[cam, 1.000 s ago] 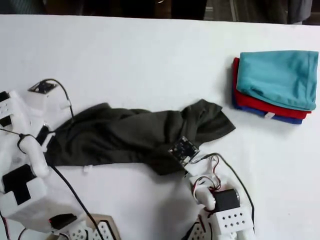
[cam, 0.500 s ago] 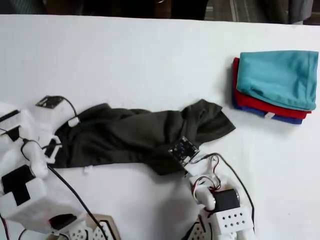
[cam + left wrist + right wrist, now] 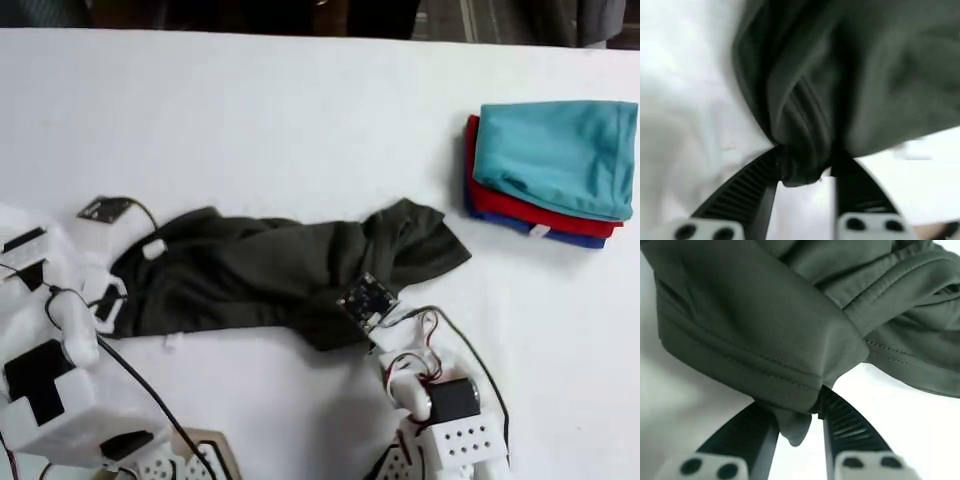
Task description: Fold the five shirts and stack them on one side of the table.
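A dark green shirt (image 3: 270,272) lies crumpled across the near middle of the white table (image 3: 280,120). At its left end my left gripper (image 3: 112,300) is shut on a bunched fold of the shirt (image 3: 805,165), seen pinched between the black fingers (image 3: 747,192). Along its near edge my right gripper (image 3: 350,325) is shut on a hemmed corner of the shirt (image 3: 790,415), held between its fingers (image 3: 847,430). A stack of folded shirts, teal (image 3: 560,155) over red (image 3: 490,200) over blue (image 3: 520,226), rests at the right side.
Both arm bases and their loose cables (image 3: 450,330) crowd the near edge. The table's far half is bare white except for the folded stack at its right. The far table edge (image 3: 300,32) borders a dark room.
My left gripper has moved right and slightly toward the near side with the shirt's left end, bunching the cloth inward. The right arm and the stack stay still.
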